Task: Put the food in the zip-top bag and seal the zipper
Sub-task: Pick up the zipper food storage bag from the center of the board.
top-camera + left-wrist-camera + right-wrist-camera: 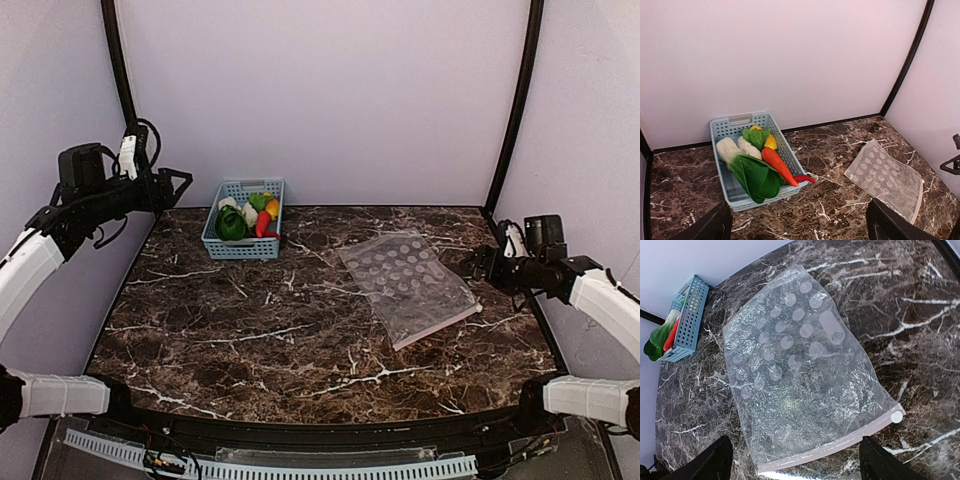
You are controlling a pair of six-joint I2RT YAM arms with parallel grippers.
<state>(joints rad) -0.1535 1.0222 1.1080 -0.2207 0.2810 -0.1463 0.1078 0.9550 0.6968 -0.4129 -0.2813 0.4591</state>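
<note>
The food lies in a light-blue basket point(243, 250) at the back left: a green leafy piece point(757, 175), a long orange one point(777, 164), white pieces point(730, 148) and a yellow one point(770, 142). The clear dotted zip-top bag point(405, 285) lies flat and empty right of centre. Its pinkish zipper point(840, 445) runs along the near short edge, with a white slider point(897, 416) at one end. My left gripper point(182, 182) hangs open in the air left of the basket, holding nothing. My right gripper point(472, 265) is open just right of the bag, above its zipper end.
A small red chilli point(804, 178) pokes out over the basket's near corner. Black frame posts point(512, 110) stand at the back corners against pale walls. The dark marble table point(270, 330) ends at a black front edge.
</note>
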